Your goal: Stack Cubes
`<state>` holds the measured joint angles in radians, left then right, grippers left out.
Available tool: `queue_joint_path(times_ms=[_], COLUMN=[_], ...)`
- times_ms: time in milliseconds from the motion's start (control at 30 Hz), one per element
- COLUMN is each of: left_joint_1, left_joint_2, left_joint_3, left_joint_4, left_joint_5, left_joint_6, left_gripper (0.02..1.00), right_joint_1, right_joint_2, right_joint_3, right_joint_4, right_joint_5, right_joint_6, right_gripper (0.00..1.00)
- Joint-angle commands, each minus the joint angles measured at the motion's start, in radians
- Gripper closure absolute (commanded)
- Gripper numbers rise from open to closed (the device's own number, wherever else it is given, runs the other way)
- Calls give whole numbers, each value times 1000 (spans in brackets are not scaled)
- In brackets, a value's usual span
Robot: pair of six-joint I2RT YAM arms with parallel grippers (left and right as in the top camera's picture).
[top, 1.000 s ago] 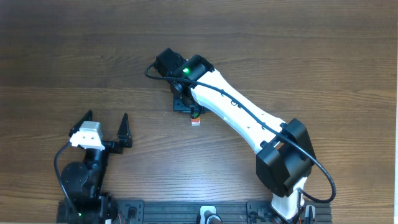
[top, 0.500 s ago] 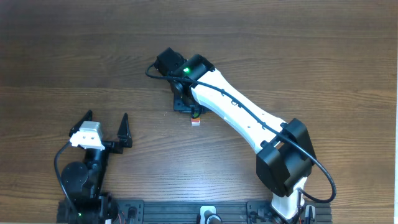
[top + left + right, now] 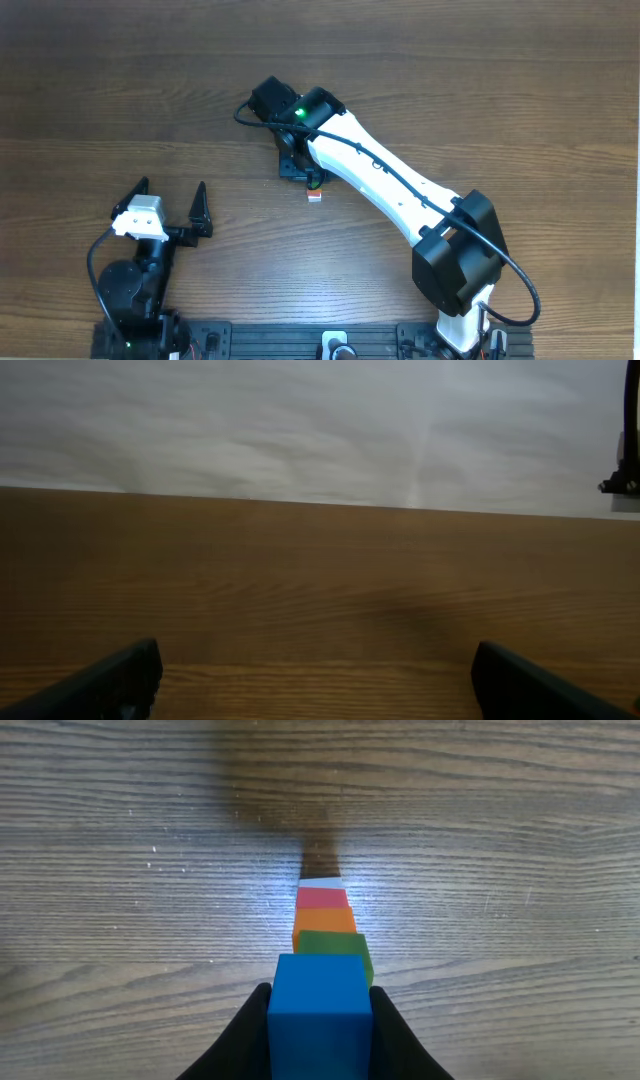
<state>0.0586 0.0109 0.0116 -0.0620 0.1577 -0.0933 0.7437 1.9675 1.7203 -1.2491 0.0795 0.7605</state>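
Observation:
In the right wrist view a stack of cubes rises from the table: a white cube (image 3: 321,882) at the base, then a red cube (image 3: 322,897), an orange cube (image 3: 324,920), a green cube (image 3: 334,944) and a blue cube (image 3: 320,1015) on top. My right gripper (image 3: 320,1020) is shut on the blue cube, its dark fingers (image 3: 248,1030) pressed against both sides. From above, the right gripper (image 3: 305,172) hangs over the stack's base (image 3: 314,197) near the table's middle. My left gripper (image 3: 172,197) stands open at the left, holding nothing; its fingertips (image 3: 120,678) frame bare wood.
The wooden table (image 3: 480,90) is bare around the stack. The right arm (image 3: 390,195) slants from the bottom right toward the middle. A pale wall (image 3: 300,430) lies beyond the table's far edge in the left wrist view.

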Motion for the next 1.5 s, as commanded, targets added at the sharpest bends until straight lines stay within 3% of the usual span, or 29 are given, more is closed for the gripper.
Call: queue_joint_path(times_ms=[33, 967, 1067, 1200, 1400, 1500], left_joint_1=[5, 5, 5, 5, 5, 5], left_joint_2=[-8, -8, -8, -8, -8, -8], left_joint_3=[-6, -6, -6, -6, -6, -6], left_joint_4=[2, 2, 2, 2, 2, 2], left_joint_5=[10, 10, 10, 9, 9, 10], left_joint_6=[18, 18, 19, 19, 19, 18], left_gripper=[18, 18, 20, 18, 18, 18], right_joint_1=[-10, -10, -10, -10, -9, -9], right_joint_2=[13, -10, -10, -10, -10, -10], right_joint_3=[-5, -5, -5, -6, -6, -6], right_joint_4=[10, -7, -7, -7, -7, -7], right_joint_5=[-3, 12, 12, 12, 12, 12], right_joint_6=[9, 9, 9, 9, 9, 9], right_gripper=[866, 862, 805, 634, 597, 505])
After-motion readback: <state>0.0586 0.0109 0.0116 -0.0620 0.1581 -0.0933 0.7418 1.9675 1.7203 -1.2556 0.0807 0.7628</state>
